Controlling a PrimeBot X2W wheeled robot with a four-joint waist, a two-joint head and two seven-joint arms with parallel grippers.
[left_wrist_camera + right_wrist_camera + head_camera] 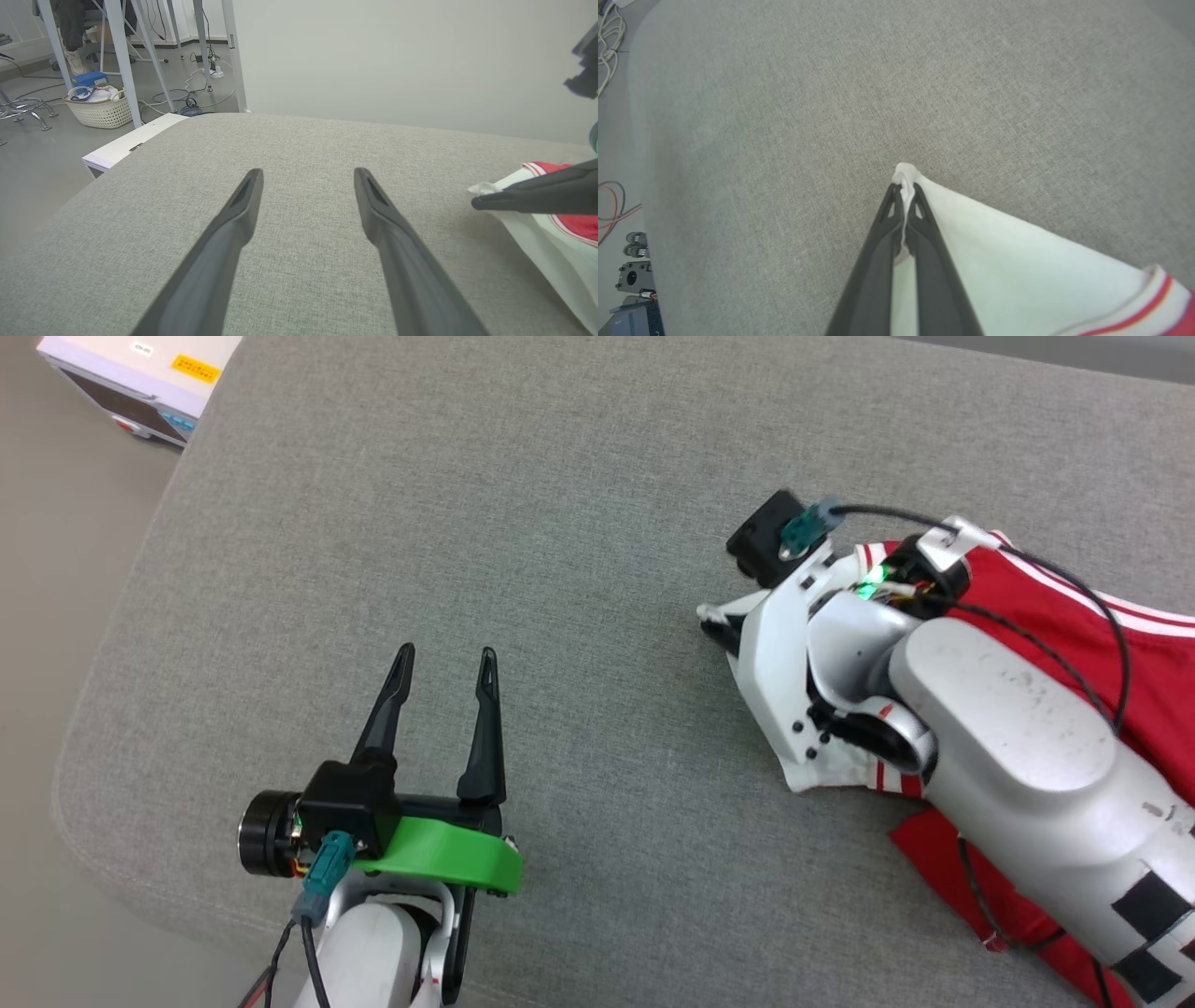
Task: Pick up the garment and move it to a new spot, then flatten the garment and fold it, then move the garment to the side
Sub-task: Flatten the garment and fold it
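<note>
- Box (140, 378): white with a yellow label, on the floor off the far-left corner of the pad.
- Pad (560, 523): grey woven fabric with rounded corners. Its left and middle are bare.
- Left gripper (446, 653): near the front-left of the pad, fingers pointing away from the robot. The jaws stand wide apart with nothing between them. In the left wrist view, the fingers (233, 224) hang over bare fabric, well apart from the shirt.
- Basket (98, 112): pale and perforated, on the floor beyond the pad beside a table leg, seen in the left wrist view.
- Right gripper (905, 186): right of centre, fingers pointing toward the left. The jaws are pinched tight on the tip of the white sleeve (1017, 261), and a small tuft of cloth sticks out past the fingertips.
- Shirt (1158, 691): red with white sleeves and red-and-white striped trim, at the right edge of the pad. It lies rumpled, partly under the right forearm. The gripped sleeve is drawn out leftward into a point, low over the pad.
</note>
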